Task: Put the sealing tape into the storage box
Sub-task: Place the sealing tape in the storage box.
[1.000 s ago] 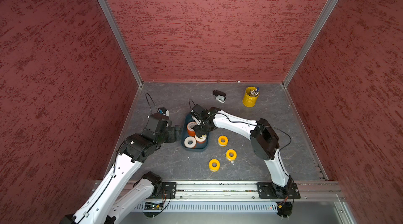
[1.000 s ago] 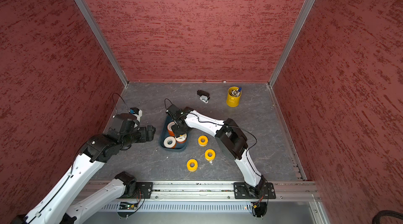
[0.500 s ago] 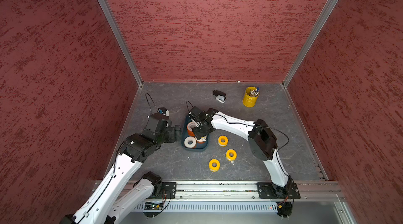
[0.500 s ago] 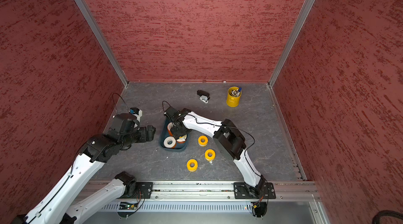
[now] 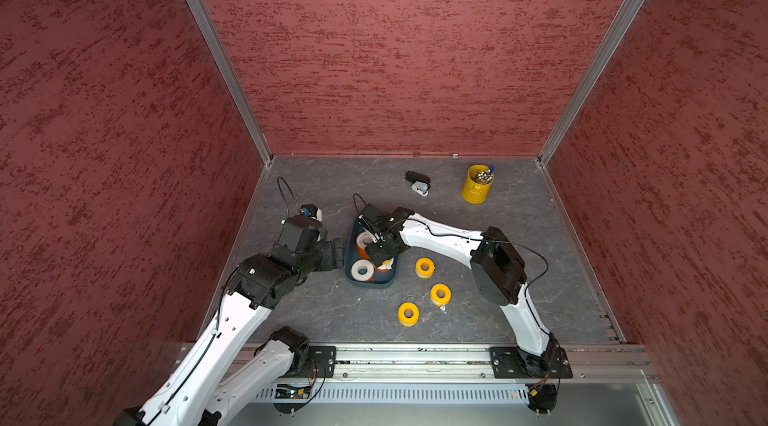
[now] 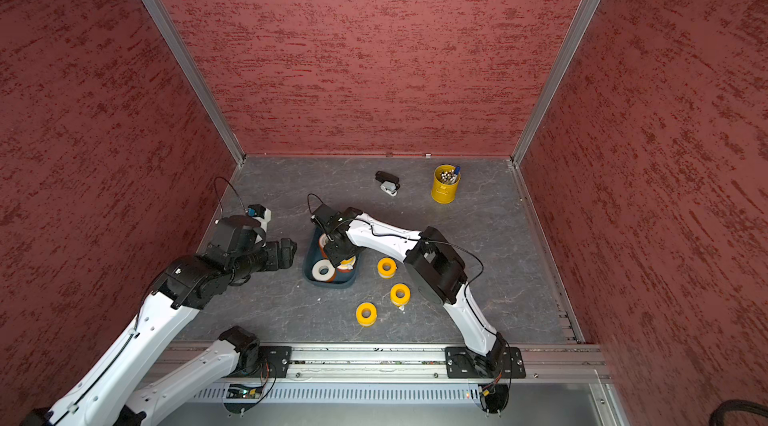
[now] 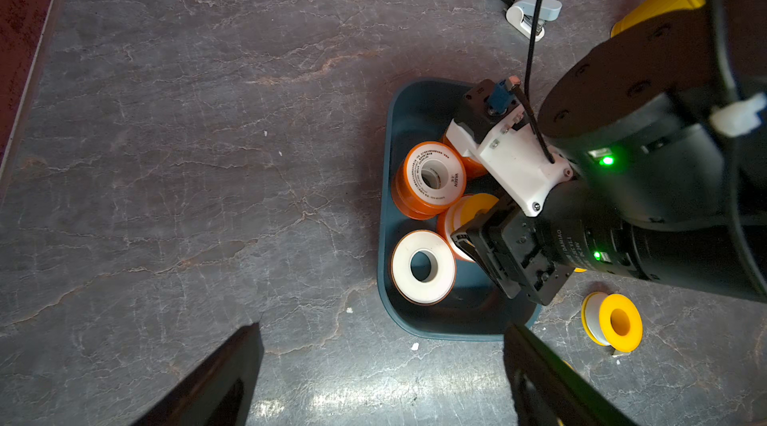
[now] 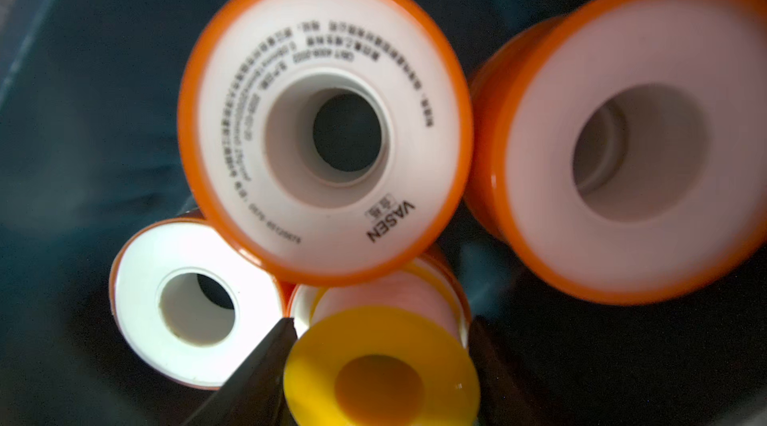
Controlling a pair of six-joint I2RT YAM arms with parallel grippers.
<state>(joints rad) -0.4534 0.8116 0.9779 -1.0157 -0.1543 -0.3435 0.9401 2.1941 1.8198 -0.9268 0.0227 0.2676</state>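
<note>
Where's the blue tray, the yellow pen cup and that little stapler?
Blue tray (image 7: 419, 112): left wrist view, bare floor near a corner.
Yellow pen cup (image 5: 477, 189): in a top view, its side wall.
Stapler (image 5: 418, 182): in a top view, middle of its body.

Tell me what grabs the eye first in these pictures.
The blue tray mid-table, crowded with orange-and-white tape rolls, stands out first, with the right gripper down over it and a yellow roll between its fingers. Next come three loose yellow rolls on the grey table beside the tray, on the right arm's side.
</note>
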